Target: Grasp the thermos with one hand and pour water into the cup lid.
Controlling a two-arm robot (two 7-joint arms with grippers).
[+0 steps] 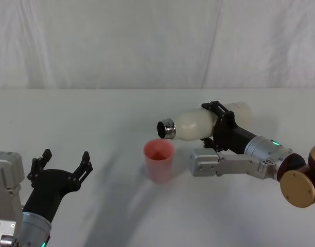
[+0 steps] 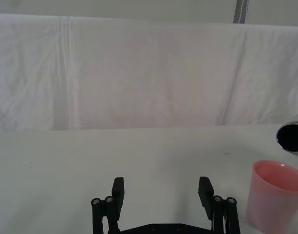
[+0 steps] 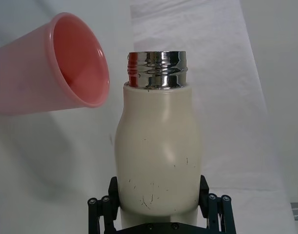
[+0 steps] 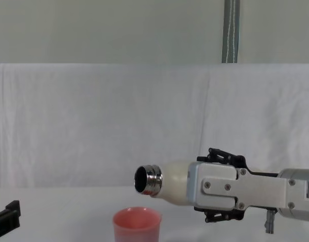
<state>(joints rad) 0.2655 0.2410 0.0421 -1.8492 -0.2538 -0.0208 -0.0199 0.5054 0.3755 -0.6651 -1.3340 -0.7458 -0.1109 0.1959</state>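
We count one cream-white matte thermos (image 1: 196,123), gripped sideways mid-frame by the right gripper (image 1: 223,126), and one salmon-pink plastic cup lid (image 1: 158,161) just below its steel neck. The left gripper (image 1: 65,165), lower left, gapes empty. We read no writing.

Cream-white thermos (image 1: 196,123) tipped sideways, uncapped steel neck just above the upright pink cup lid (image 1: 158,160) — apart

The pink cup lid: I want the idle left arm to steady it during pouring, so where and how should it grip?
Grip the small salmon-pink plastic cup lid low on its tapered wall, coming from the robot's left with the open left pincer. It stands upright, and the tilted cream-white thermos in the right pincer has its steel neck above the rim, so avoid the top.
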